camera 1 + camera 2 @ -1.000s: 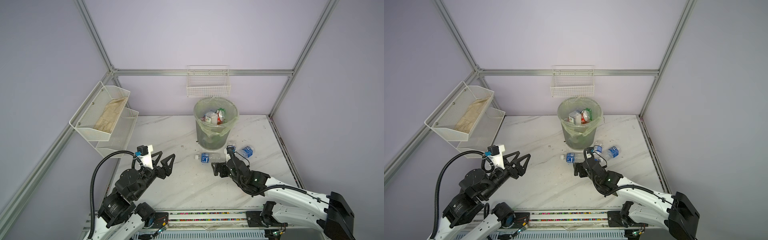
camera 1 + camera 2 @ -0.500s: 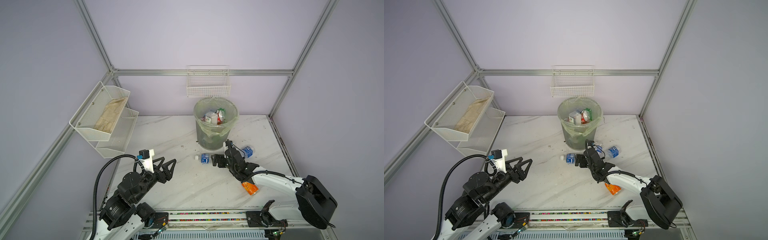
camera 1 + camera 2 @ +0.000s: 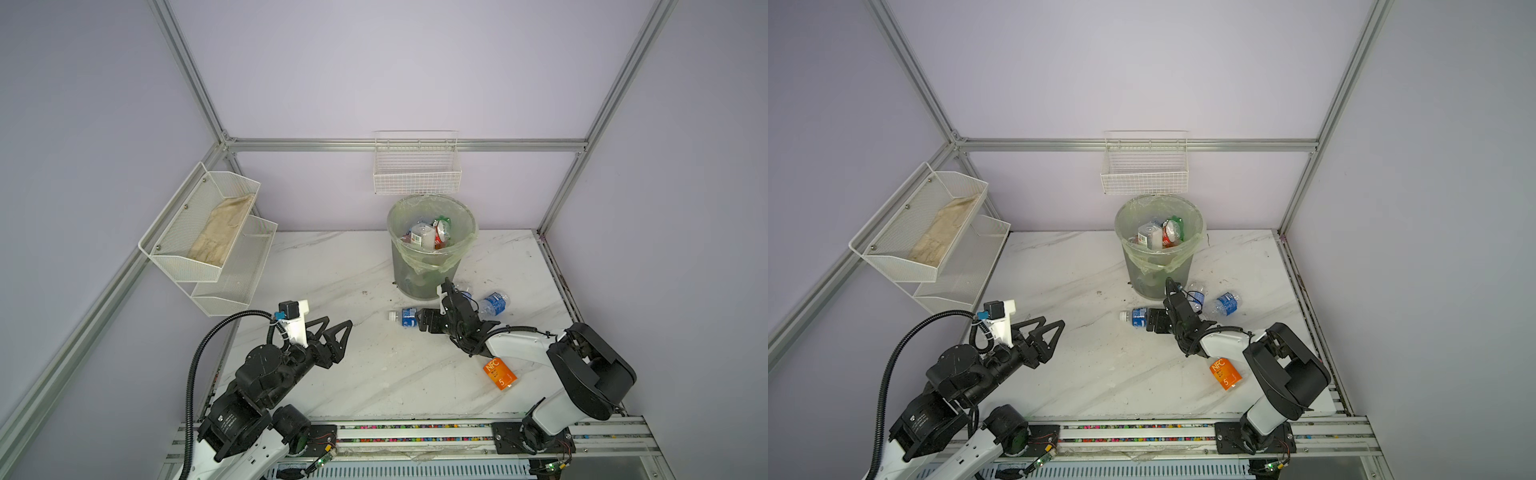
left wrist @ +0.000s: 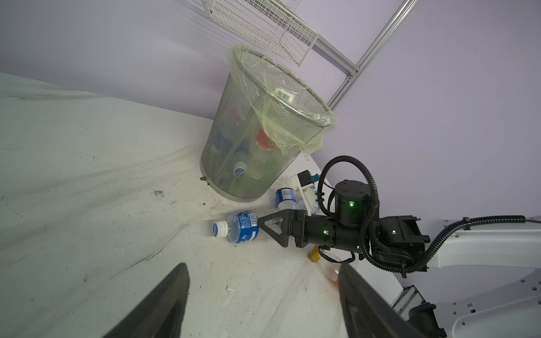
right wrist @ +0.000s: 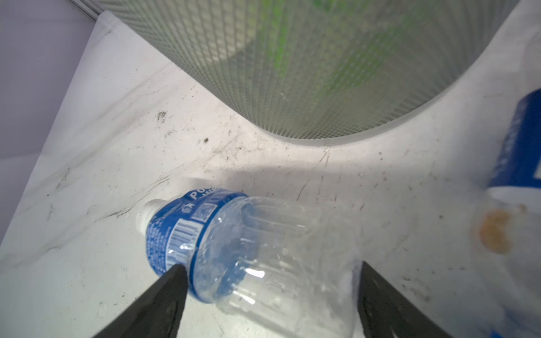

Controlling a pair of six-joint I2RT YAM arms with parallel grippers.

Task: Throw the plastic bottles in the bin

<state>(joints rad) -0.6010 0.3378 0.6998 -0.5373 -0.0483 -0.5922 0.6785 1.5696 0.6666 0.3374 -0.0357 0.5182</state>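
The left arm sits folded near its base, forearm angled forward, and the left gripper (image 3: 338, 322) is raised with its fingers (image 4: 175, 281) spread wide. The right arm stretches forward with a bent elbow, the right gripper (image 5: 271, 265) low and its fingers (image 5: 169, 289) apart.

Clear blue-label bottle (image 5: 222, 248) on its side between right gripper (image 5: 270, 264) fingers, white cap past the tips. Bin (image 3: 415, 274) upright just ahead, bottles inside. Second blue-label bottle (image 3: 492, 302) beside gripper, orange bottle (image 3: 500, 372) behind.
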